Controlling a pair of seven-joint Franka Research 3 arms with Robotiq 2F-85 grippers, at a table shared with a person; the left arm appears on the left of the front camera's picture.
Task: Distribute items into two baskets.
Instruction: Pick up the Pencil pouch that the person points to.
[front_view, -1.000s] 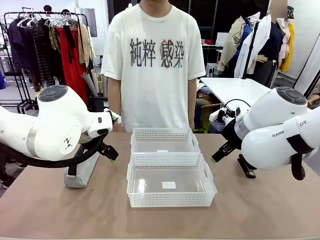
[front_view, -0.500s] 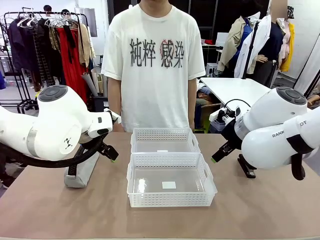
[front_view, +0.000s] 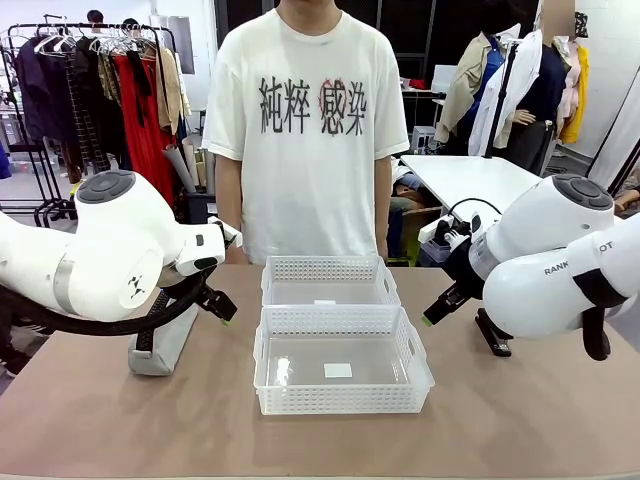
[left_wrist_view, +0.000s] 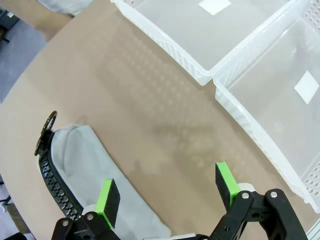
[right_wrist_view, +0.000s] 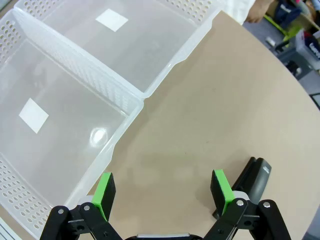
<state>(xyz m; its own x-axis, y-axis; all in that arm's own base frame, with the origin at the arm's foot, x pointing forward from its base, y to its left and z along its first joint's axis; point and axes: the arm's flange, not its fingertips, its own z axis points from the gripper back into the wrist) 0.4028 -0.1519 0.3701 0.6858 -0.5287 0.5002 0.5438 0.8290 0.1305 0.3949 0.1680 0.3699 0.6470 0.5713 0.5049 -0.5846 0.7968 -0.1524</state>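
The 2 baskets (front_view: 340, 400) are sitting empty mid-frame. Left gripper (left_wrist_view: 167, 187), jaws apart, is hovering by the pouch (left_wrist_view: 85, 160) at lower left: centre over its body before closing. Right gripper (right_wrist_view: 162, 190), also apart, is hanging beside the stapler (right_wrist_view: 256, 180), lower right.

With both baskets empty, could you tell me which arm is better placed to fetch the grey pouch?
Left, probably: the open left gripper hangs above the pouch, while the right gripper is by the stapler.

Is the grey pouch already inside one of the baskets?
No, the grey pouch lies on the table, outside the baskets.
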